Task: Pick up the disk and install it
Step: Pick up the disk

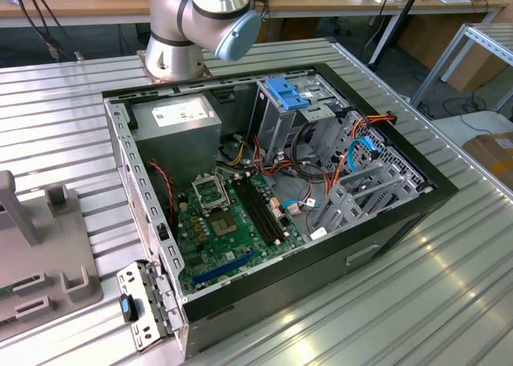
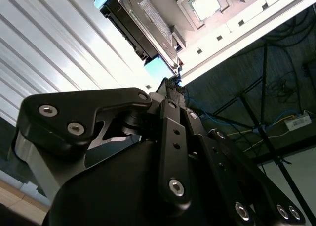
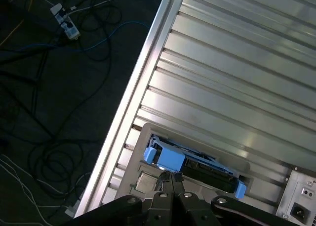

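Black gripper (image 3: pixel 172 175): jaws drawn together, nothing confirmed held. Just ahead of them the dark flat disk in bright blue plastic carrier (image 3: pixel 202 167) sits in the grey plastic tray on the ribbed metal desk (image 3: pixel 222 87); we judge pickup and installation outstanding.

The arm (image 1: pixel 196 18) bends at its grey joint, its hand (image 3: pixel 171 177) pointing downward, fingers pressed together.

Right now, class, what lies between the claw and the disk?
Nothing: in both wrist views the claw sits right by the disk, at its blue carrier end, with no object between.
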`<state>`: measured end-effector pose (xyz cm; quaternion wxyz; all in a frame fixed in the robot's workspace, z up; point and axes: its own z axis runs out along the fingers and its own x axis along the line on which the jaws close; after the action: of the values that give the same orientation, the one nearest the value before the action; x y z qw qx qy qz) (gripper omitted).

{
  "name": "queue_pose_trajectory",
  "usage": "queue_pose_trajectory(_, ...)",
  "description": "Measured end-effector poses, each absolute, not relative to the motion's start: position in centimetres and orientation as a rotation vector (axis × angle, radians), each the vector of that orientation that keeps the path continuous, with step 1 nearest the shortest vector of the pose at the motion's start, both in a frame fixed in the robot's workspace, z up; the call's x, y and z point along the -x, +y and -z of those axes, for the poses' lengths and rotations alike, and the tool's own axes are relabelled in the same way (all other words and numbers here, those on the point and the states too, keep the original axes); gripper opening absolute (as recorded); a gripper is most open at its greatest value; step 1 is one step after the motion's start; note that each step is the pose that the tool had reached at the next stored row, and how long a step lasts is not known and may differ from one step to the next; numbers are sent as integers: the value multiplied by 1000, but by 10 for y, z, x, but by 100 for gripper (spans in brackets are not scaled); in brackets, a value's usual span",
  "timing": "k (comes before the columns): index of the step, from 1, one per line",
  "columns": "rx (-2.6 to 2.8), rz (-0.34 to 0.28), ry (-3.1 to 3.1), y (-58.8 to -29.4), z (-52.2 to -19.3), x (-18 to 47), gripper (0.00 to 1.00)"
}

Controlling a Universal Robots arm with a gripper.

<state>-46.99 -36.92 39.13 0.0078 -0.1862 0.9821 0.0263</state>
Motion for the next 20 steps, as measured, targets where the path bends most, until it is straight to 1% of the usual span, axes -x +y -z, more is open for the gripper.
queue_pose_trajectory(10,633,-83,3061,-369,-391,470,11)
queue_pose_trajectory(16,919,-85,2993,-369,-391,470,11)
queue_pose_trajectory(20,1217,-86,2890,-369,-390,470,11)
